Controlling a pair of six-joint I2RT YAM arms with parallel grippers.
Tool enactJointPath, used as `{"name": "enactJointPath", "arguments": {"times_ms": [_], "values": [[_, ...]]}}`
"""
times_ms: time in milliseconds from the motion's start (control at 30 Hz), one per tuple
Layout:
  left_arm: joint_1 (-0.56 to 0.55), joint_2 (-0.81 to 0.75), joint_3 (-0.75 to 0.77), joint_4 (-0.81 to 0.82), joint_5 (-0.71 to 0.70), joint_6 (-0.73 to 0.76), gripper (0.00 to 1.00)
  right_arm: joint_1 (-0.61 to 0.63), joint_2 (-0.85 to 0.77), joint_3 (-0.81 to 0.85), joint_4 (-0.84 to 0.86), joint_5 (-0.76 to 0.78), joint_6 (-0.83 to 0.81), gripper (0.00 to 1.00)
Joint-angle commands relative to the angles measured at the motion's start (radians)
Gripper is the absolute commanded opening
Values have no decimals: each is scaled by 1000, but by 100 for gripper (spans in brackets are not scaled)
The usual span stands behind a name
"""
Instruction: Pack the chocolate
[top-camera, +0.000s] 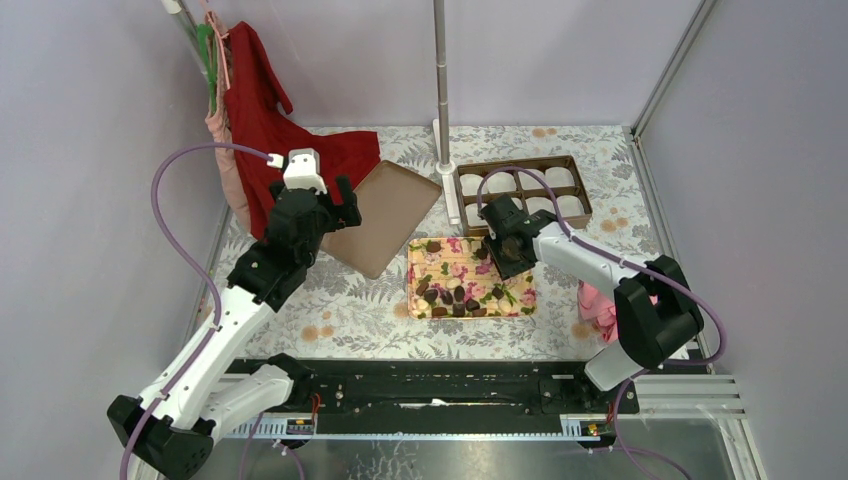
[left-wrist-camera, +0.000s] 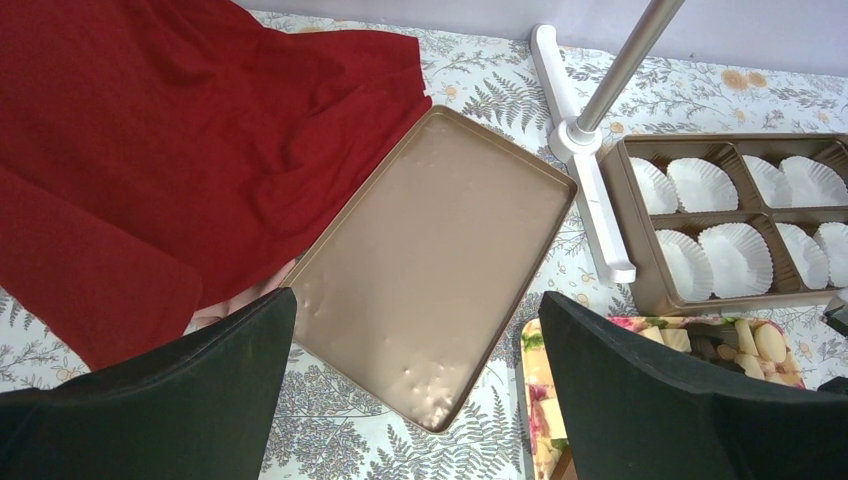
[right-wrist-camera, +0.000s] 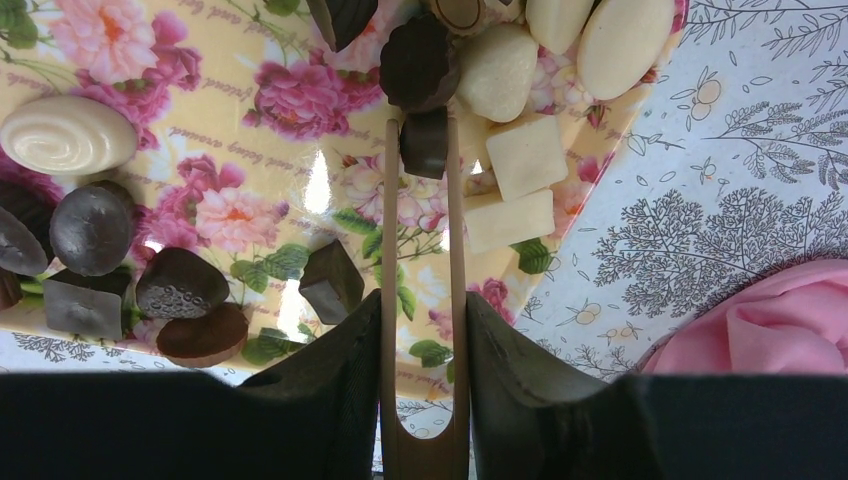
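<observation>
At the far left of the top view a red cloth (top-camera: 262, 110) is draped, and at its 4 o'clock a gold lid (top-camera: 385, 215) is laid flat on the table. The left gripper (left-wrist-camera: 415, 300) is held above this lid with its fingers spread wide and nothing between them. It is judged to have no part in the present step.

At 4 o'clock of the lid a floral tray (top-camera: 412, 275) is set. The chocolate (top-camera: 455, 297) is gathered on it, mostly toward the near edge. At 1 o'clock of the tray a compartmented box (top-camera: 515, 162) is placed, its cells lined with white paper cups (top-camera: 562, 178). No chocolate is seen in the cups that show, though part of the box is hidden by the right arm.

The right gripper (right-wrist-camera: 422, 300) is clenched on wooden tongs (right-wrist-camera: 391, 230), and a dark squarish piece (right-wrist-camera: 424, 142) is caught between the tong tips. Whether it is clear of the tray cannot be told. A round dark piece (right-wrist-camera: 418, 62) is touching it at 12 o'clock, and a pale square piece (right-wrist-camera: 527, 157) lies just beside it at 3 o'clock.

The step in hand is judged to be the pick of an early piece, with packing barely begun. A steady squeeze and a straight lift are called for next, so that the neighbours are not dragged. The piece would then be carried toward 12 o'clock and released over an empty cup.
</observation>
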Motion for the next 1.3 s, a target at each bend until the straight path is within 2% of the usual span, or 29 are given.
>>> {"name": "enactJointPath", "arguments": {"times_ms": [0, 133, 400, 767, 1033, 1267], "values": [[11, -8, -10, 37, 17, -6, 99, -5, 4, 31, -3, 26, -5, 36], [14, -8, -10, 37, 20, -7, 99, -4, -9, 39, -13, 24, -4, 27], [18, -14, -8, 34, 35, -10, 99, -5, -79, 68, -52, 4, -2, 14], [18, -91, -16, -2, 97, -39, 99, -6, -115, 188, -82, -15, -27, 13], [18, -183, -96, -15, 115, -44, 99, -38, 0, 357, -51, -16, -72, 12], [30, -181, -134, -9, 125, -3, 99, -87, 123, 470, 25, -28, -114, 11]]}}
